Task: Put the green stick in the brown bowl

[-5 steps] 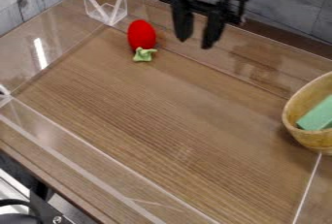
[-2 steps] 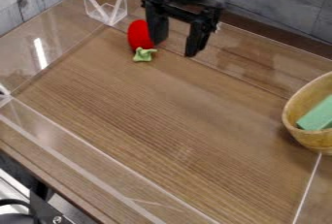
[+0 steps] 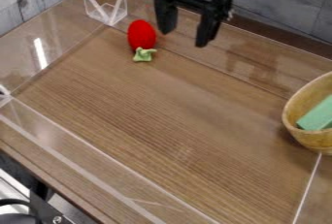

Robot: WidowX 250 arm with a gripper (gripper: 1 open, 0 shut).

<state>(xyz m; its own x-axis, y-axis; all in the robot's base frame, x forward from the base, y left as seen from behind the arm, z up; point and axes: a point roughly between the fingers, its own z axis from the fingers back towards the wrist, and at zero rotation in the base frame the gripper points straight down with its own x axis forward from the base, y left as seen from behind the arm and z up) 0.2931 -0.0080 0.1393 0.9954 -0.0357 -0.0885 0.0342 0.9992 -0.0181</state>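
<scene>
since the last frame the gripper (image 3: 187, 28) has shifted right and slightly up, fingers spread open and pointing down, holding nothing, beside the strawberry (image 3: 143, 36). green stick (image 3: 315, 115) lies in the brown bowl (image 3: 298, 117).

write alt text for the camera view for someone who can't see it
A green stick already lies in a brown bowl at the right edge of a wooden table. The black gripper hangs open at the back, empty, beside a red strawberry toy.
</scene>
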